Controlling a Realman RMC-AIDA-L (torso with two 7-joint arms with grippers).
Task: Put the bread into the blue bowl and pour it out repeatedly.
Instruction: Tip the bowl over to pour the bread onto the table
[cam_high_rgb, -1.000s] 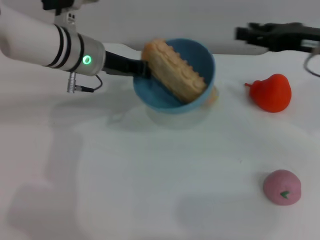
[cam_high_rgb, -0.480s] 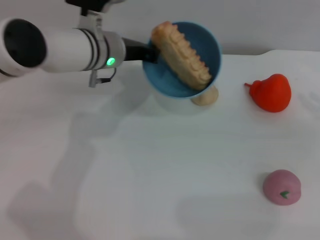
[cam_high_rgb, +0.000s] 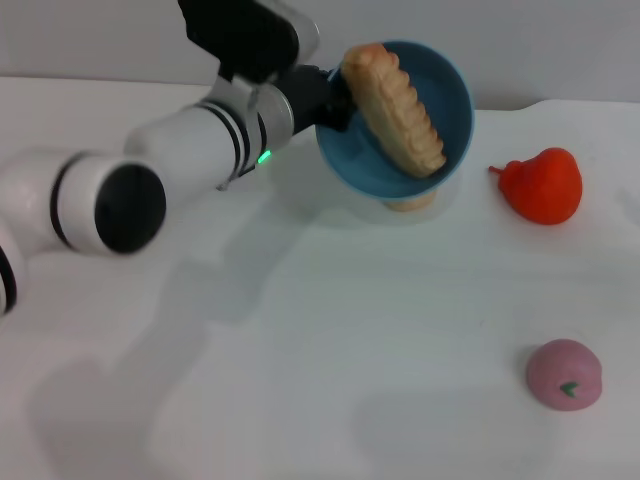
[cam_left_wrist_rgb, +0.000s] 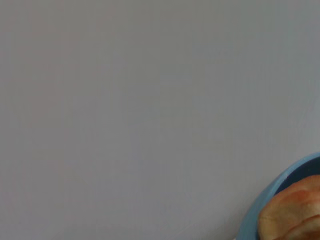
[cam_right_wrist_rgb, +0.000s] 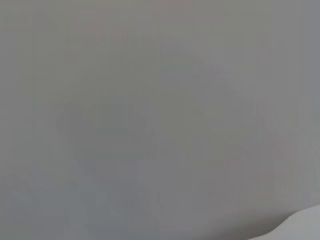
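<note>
Left gripper (cam_high_rgb: 335, 100) clamped on the rim of the blue bowl (cam_high_rgb: 445, 85); bowl raised and tipped slightly, bread (cam_high_rgb: 396, 108) not yet discharged.

The rim is pinched at the bowl's left edge, upper centre of the head view. Compared with half a second ago, the bowl is found carried higher and further right, and its mouth turned more towards the camera. The bread is held inside, lying diagonally against the inner wall, its upper end at the rim. The pour is judged not yet begun; further tilt is expected to be needed. A beige lump (cam_high_rgb: 410, 203) is noted on the table (cam_high_rgb: 300, 380) just below the bowl, a red pear (cam_high_rgb: 545, 185) at right, a pink ball (cam_high_rgb: 565, 373) lower right. The right gripper is not seen in any view.
</note>
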